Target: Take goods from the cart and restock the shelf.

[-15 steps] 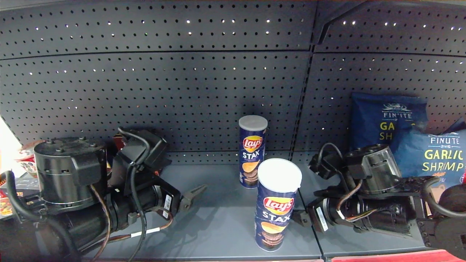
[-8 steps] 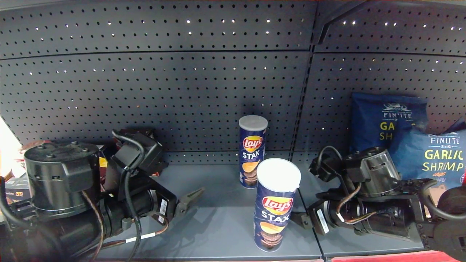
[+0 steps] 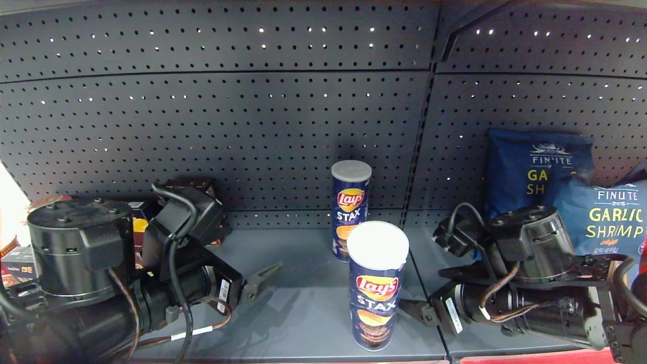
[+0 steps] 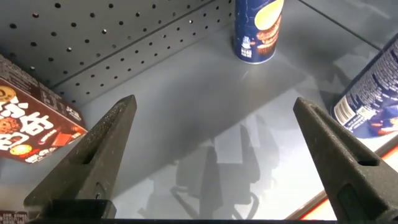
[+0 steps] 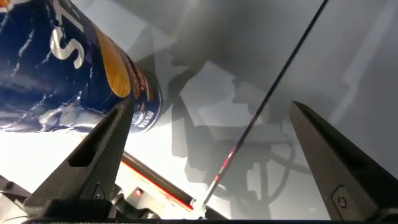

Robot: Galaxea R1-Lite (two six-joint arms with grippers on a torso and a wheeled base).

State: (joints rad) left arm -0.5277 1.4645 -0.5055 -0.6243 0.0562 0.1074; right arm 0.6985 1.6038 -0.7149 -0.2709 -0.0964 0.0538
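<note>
- Right gripper (image 5: 211, 106): jaws spread wide and empty, just beside the front chip can (image 3: 376, 288).
- Left gripper (image 4: 214, 102): also splayed, holding nothing, low over the shelf (image 3: 303, 308).
- Front chip can stands upright near the shelf edge, with the rear can (image 3: 350, 210) behind it.

The left arm (image 3: 76, 253) is matt black: a squat cylindrical joint housing with small screws ringed on its flat cap, then a narrower round wrist segment. A boxy black camera module (image 3: 189, 215) sits on that wrist, and thick black cables (image 3: 177, 263) loop from it along the arm; a thinner brown wire (image 3: 202, 331) carries a white band. A white label (image 3: 222, 290) marks the wrist's end face. The left gripper (image 4: 214, 102) has dark grey, wedge-shaped jaws tapering to blunt tips. The right arm (image 3: 530, 242) matches — its cylindrical housing is black too — and the right gripper (image 5: 210, 106) bears the same tapered jaws.
</note>
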